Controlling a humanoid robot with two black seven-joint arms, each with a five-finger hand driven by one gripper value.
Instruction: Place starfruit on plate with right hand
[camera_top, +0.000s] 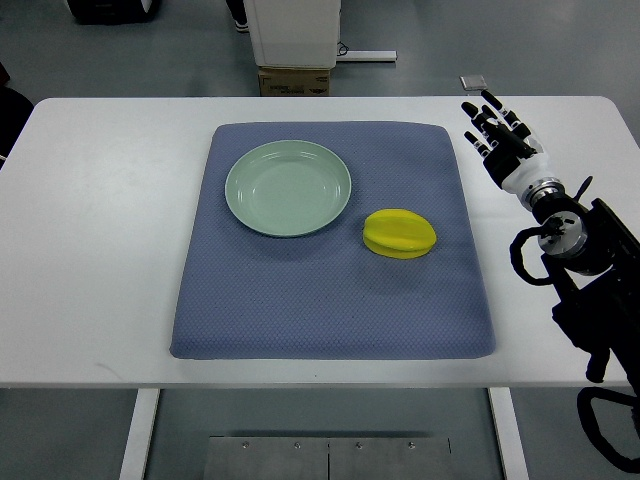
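**Right hand open off the mat, starfruit beside the plate**

Your right hand sits over bare table just past the right edge of the blue mat, level with the mat's far corner. Its dark fingers are spread and straight, pointing away from you and a little toward the mat, and they hold nothing. The white wrist and black forearm run back from it toward the lower right edge of the picture. The left arm does not show.

From that hand, look inward across the mat and you reach the starfruit — it lies on the mat's right half, well apart from the hand and nearer to you than the hand is. It is bright yellow, smooth and glossy, a plump oval lying on its side with lengthwise ridges running end to end; a soft shadow sits under its near edge. It touches nothing but the mat.

Farther in on the mat sits the plate — pale green, round, shallow, with nothing in it. It lies on the mat's far-left part, with the starfruit just beside its right rim on the near side, a small gap of mat between them.
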